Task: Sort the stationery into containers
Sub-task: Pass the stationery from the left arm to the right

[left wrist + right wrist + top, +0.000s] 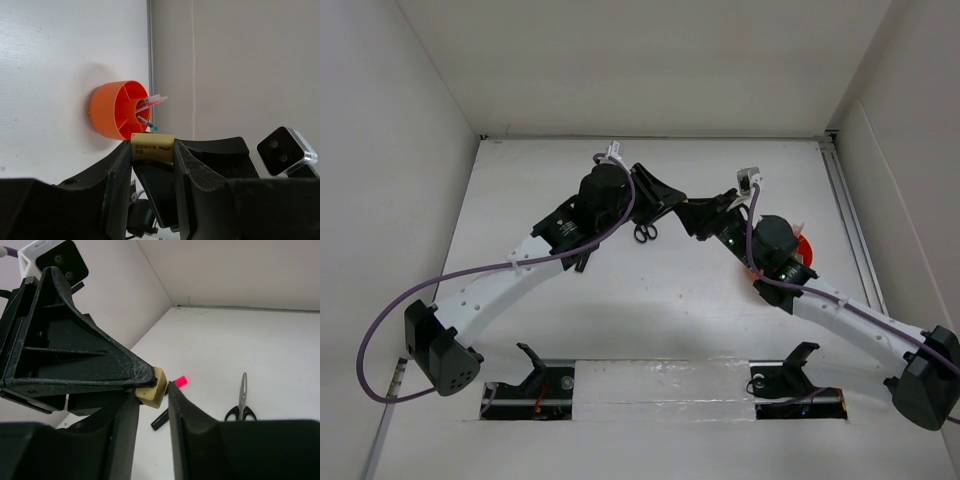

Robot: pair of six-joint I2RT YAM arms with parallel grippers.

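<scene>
Both arms meet nose to nose over the middle of the table (620,320); looks like a handover.

Left gripper (152,150): clamped on the tan eraser (151,386), pinched right at the fingertips and held off the table. Right gripper (151,392): fingers parted by a narrow gap, tips on either side of the eraser's lower edge. I can't see firm contact, so I read it as holding nothing yet.

Risks:
- The eraser is small and held only at the very tips. If the left lets go before the right has closed, it drops.
- The right fingers line up with a corner, not a flat face. Closing there could squirt it out sideways.
- The two sets of fingertips are nearly touching, so a small misalignment means the tips clash.
- The orange cup (107,112) sits partly under the right arm in the overhead view. A wide swing toward it could knock it.

Count:
- 1 cup, with dividers.
- 1 eraser, in the left gripper.
- 1 pair of scissors (241,405), flat on the table near the grippers.
- 1 black marker (160,419) with a pink end, on the table, partly hidden behind the right finger.
- In the cup: a red pen (150,105), a pale pinkish piece beside it and a dark pen (144,120) with a green tip. That makes three, though I can't rule out more.
</scene>
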